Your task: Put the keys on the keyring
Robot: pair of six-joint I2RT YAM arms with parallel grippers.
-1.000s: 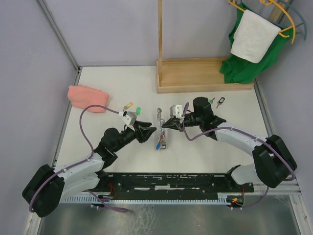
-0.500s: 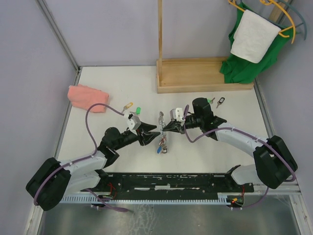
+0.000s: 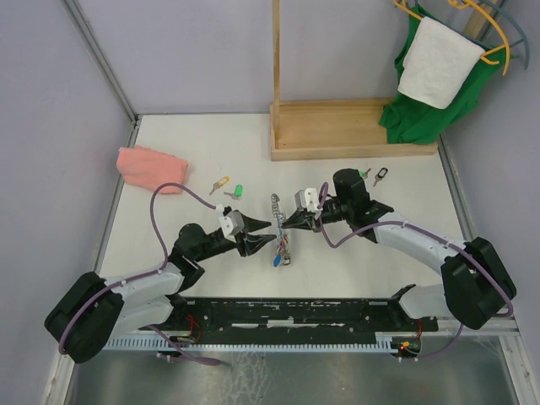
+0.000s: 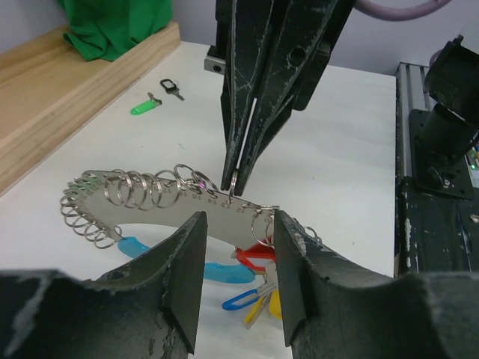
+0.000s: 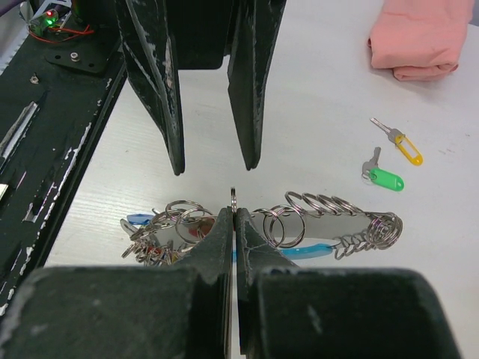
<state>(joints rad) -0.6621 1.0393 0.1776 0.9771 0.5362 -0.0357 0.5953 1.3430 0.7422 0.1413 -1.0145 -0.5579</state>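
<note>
The keyring (image 3: 278,221) is a curved silvery strip strung with many small split rings and coloured tags, held up in the air above mid-table between the arms. My right gripper (image 5: 233,213) is shut on one upright split ring of the keyring (image 5: 329,221). In the left wrist view its tips (image 4: 234,183) pinch that ring from above. My left gripper (image 4: 238,222) stands open just in front of the keyring (image 4: 150,196), holding nothing. Loose keys lie on the table: a yellow key (image 3: 220,181) and a green key (image 3: 238,191) on the left, another green key (image 3: 364,174) and a black key (image 3: 381,175) on the right.
A folded pink cloth (image 3: 152,167) lies at the left. A wooden stand (image 3: 354,131) with an upright post sits at the back. A green cloth (image 3: 430,110) and a white towel (image 3: 439,59) hang at the back right. A black rail (image 3: 295,314) runs along the near edge.
My left gripper has moved right and nearer, closing in on the keyring's middle. The right gripper has kept its grip and shifted slightly, and the keyring's tags have moved with it.
</note>
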